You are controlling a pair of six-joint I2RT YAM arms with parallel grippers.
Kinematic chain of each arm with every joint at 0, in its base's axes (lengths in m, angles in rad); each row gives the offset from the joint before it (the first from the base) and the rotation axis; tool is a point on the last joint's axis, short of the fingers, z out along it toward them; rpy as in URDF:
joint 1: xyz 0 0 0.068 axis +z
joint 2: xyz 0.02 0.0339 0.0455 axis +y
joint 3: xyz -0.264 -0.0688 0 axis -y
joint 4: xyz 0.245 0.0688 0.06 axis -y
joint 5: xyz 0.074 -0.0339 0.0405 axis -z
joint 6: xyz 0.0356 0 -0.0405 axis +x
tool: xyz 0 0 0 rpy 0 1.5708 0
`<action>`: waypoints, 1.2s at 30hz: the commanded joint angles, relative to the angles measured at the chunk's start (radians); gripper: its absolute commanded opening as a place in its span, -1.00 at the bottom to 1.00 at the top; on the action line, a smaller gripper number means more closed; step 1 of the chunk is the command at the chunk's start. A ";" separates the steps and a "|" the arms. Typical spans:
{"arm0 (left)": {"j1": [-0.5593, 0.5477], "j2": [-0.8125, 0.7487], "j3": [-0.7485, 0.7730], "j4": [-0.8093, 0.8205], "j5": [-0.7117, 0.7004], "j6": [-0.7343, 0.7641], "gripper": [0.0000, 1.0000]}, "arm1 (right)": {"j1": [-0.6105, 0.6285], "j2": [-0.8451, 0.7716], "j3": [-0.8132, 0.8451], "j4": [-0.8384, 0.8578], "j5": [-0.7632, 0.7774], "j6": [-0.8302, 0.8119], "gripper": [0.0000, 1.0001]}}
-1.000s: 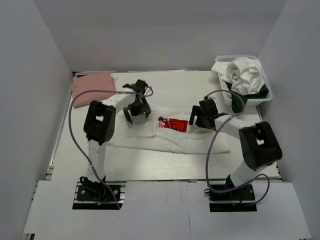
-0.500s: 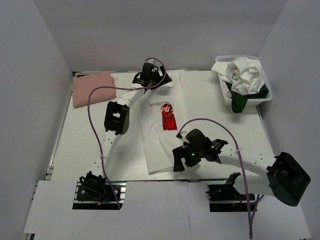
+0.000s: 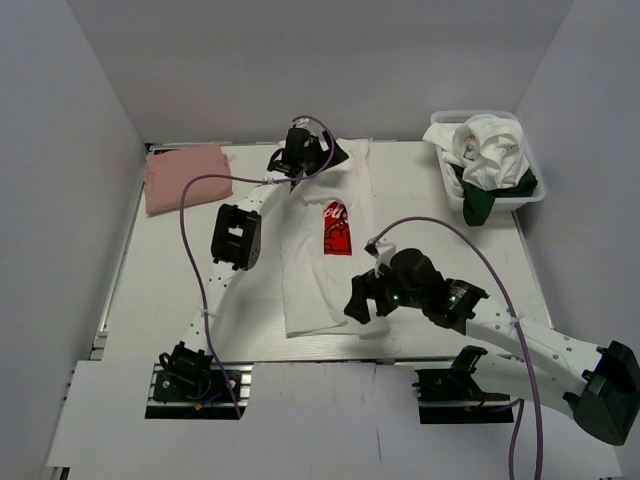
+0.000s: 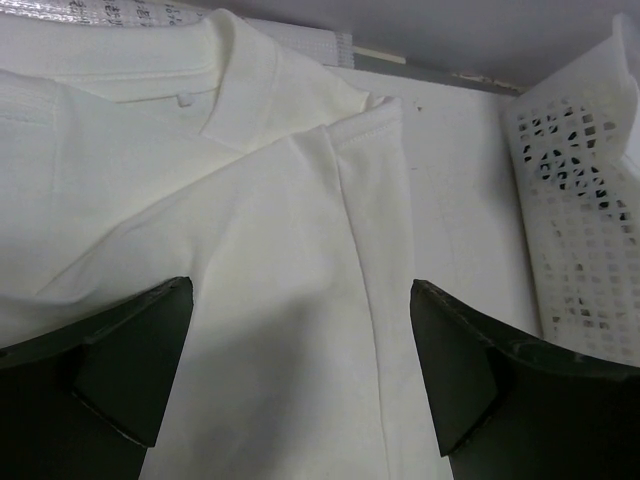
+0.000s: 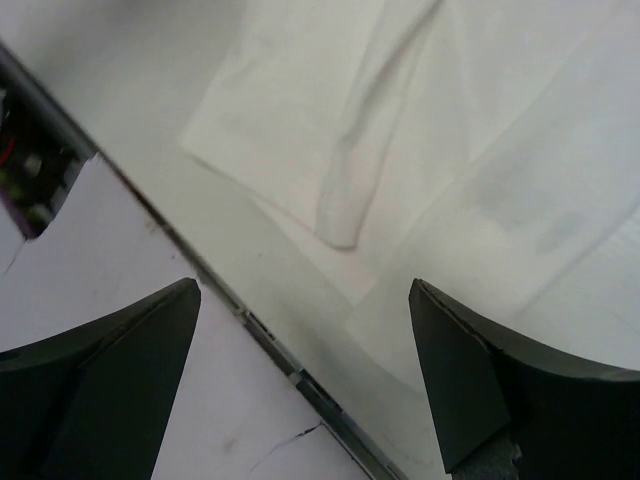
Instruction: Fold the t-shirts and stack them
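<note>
Down the middle of the table lies the white tee, collar at the far edge, hem at the near one, red print facing up. The left pincer hangs over the shoulder seam and the right pincer over the hem corner, both spread apart and holding nothing. A clean fold probably needs both to pinch the same side edge and lift evenly. The cloth is soft, limp knit with a ribbed collar. A folded salmon tee sits far left.

On the white t-shirt, a red print, its white lettering too small to read
</note>
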 commanded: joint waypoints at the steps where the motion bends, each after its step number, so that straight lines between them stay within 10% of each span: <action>1: -0.003 -0.235 0.015 -0.072 -0.060 0.120 1.00 | -0.010 0.004 0.081 -0.057 0.250 0.048 0.81; 8: -0.016 -0.708 -0.271 -0.281 -0.141 0.261 1.00 | -0.035 0.109 0.126 -0.150 0.283 0.079 0.81; 16: -0.027 -1.341 -1.226 -0.305 -0.168 0.085 1.00 | -0.047 0.146 0.098 -0.189 0.339 0.056 0.81; 25: -0.102 -1.501 -1.768 -0.399 0.047 -0.089 1.00 | -0.168 0.071 -0.079 -0.165 0.246 0.262 0.73; 36: -0.298 -1.469 -1.904 -0.402 0.099 -0.156 0.51 | -0.267 0.099 -0.159 -0.079 -0.072 0.187 0.35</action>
